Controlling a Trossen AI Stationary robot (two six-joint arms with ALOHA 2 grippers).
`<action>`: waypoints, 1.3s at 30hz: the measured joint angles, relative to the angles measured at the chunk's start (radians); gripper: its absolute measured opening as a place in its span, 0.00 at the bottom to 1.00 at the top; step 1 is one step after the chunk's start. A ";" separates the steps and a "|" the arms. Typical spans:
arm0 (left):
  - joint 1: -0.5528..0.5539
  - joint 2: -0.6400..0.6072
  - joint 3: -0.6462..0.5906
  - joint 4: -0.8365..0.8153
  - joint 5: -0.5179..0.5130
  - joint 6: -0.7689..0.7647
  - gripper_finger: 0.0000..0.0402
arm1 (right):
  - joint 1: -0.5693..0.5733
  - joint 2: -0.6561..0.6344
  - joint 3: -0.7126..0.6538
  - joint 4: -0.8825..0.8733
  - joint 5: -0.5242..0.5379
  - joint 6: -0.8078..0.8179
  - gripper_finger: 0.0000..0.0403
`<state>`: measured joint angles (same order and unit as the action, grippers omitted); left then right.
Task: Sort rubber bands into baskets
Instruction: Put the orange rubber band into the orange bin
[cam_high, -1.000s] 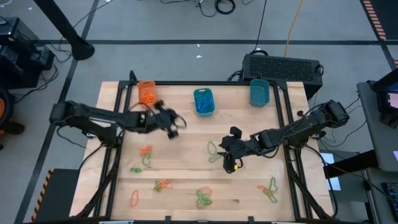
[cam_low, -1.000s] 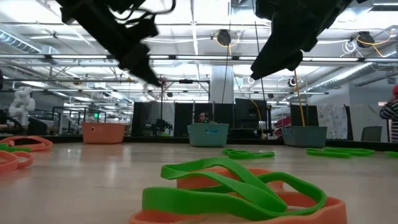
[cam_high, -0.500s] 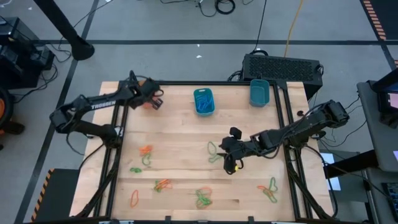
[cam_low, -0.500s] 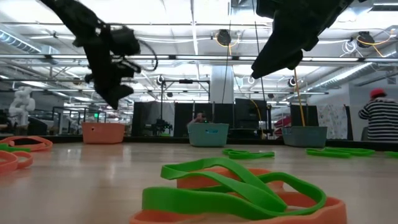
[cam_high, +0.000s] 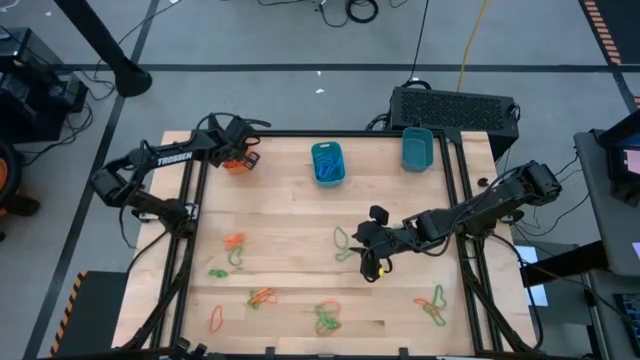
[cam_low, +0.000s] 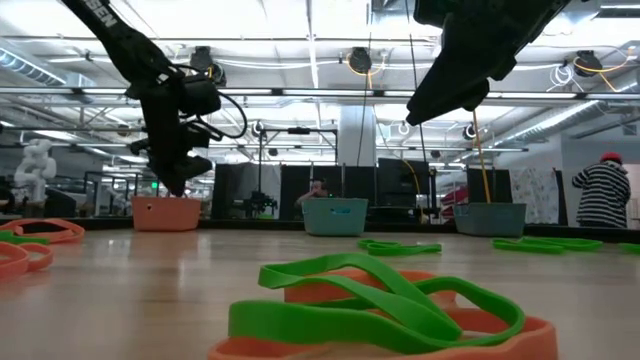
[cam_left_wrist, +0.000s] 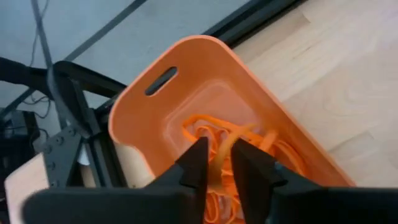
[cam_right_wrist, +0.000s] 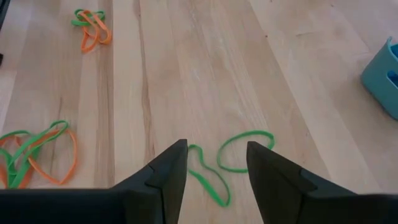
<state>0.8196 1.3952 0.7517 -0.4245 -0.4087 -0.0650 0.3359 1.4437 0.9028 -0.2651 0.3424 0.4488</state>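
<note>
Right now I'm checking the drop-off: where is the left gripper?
In the high view the left gripper is at the table's far-left corner, over the orange basket, an orange band between its fingers.

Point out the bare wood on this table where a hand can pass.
Free: the strip between the orange basket and the middle teal basket, and the wide patch below them, left of the right gripper. Crowded: the near edge, where rubber bands lie in clusters from left to right.

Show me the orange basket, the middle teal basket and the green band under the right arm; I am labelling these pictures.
orange basket (cam_left_wrist: 186, 59): left wrist view, far rim.
middle teal basket (cam_high: 327, 163): high view, its inside.
green band (cam_right_wrist: 245, 149): right wrist view, the loop's rounder end.
</note>
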 joint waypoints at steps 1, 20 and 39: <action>0.000 0.000 0.000 -0.001 -0.008 0.000 0.22 | 0.000 0.000 0.000 -0.001 0.000 0.001 0.39; -0.006 -0.015 0.000 -0.176 -0.007 0.046 0.49 | 0.000 0.000 0.000 0.001 -0.003 0.003 0.39; -0.107 -0.130 0.000 -0.183 0.194 -0.028 0.49 | 0.008 -0.009 0.029 0.002 -0.233 0.040 0.39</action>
<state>0.7128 1.2650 0.7521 -0.6079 -0.2143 -0.0926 0.3434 1.4344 0.9314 -0.2633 0.1096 0.4887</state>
